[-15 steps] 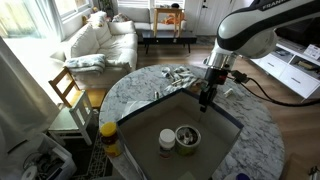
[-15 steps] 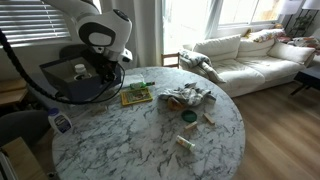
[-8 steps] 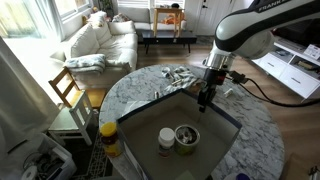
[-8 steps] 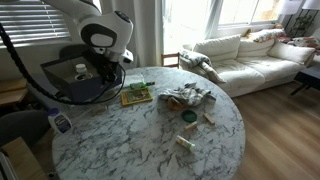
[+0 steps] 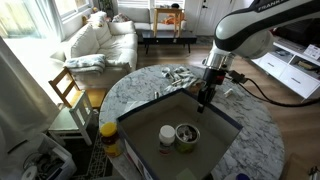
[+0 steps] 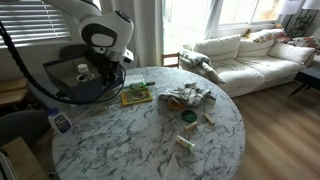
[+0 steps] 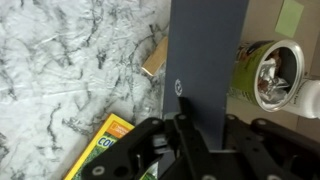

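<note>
Dark bin is sitting on the round marble table, close to the edge, and in both exterior views its floor and low walls are showing. The gripper is hanging down at a slant from the arm over one of the bin's walls. In the wrist view that wall is running as a dark grey band from the top of the picture down into the gripper. The fingers seem to be opening to let go of the wall, though the contact itself is lying in shadow and is hard to make out.

Inside the bin an open can with a green label is standing upright, and a white bottle is standing just beside it. In the wrist view the can is showing its open top on one side of the wall. On the other side of the wall, out on the marble, a small wooden block is lying close to it, and a yellow-green packet is lying nearer the gripper.

A crumpled cloth is lying near the middle of the table, well apart from the bin. A bottle with a yellow cap is standing at the table's edge, just beside the bin.
</note>
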Robot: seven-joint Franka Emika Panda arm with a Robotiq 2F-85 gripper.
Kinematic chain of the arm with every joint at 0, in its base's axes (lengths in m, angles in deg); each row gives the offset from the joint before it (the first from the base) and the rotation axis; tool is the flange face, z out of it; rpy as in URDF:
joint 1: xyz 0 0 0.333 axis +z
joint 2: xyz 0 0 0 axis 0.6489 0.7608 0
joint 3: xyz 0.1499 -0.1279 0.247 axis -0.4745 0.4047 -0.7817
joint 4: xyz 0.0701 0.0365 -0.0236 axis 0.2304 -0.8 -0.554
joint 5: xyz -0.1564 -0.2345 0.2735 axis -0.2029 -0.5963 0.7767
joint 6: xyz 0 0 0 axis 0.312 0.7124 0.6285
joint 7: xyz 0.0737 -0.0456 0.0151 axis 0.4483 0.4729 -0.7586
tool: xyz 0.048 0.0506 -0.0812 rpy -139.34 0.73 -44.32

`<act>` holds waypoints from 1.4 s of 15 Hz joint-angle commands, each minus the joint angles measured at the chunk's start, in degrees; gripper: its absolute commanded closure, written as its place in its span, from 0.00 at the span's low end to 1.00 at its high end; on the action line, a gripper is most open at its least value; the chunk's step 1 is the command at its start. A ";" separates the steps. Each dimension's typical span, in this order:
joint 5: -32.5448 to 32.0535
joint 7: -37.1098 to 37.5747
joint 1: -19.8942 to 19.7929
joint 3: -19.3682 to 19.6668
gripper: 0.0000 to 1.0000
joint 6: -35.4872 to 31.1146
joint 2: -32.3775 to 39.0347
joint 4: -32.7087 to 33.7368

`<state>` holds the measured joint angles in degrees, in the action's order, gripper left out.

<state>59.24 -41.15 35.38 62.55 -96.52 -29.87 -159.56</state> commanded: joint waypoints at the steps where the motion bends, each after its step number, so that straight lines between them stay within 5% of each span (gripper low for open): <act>1: 1.58 0.34 -0.15 0.19 0.44 1.34 -0.46 0.59; 7: 2.64 -0.20 -0.19 0.21 0.01 1.51 -1.31 0.93; 15: 3.69 -4.72 -1.25 2.41 0.00 6.61 -10.42 0.43; 21: 1.16 -20.54 -0.04 5.63 0.00 13.56 -17.64 0.46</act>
<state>61.87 -54.18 34.47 66.68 -85.72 -44.32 -157.89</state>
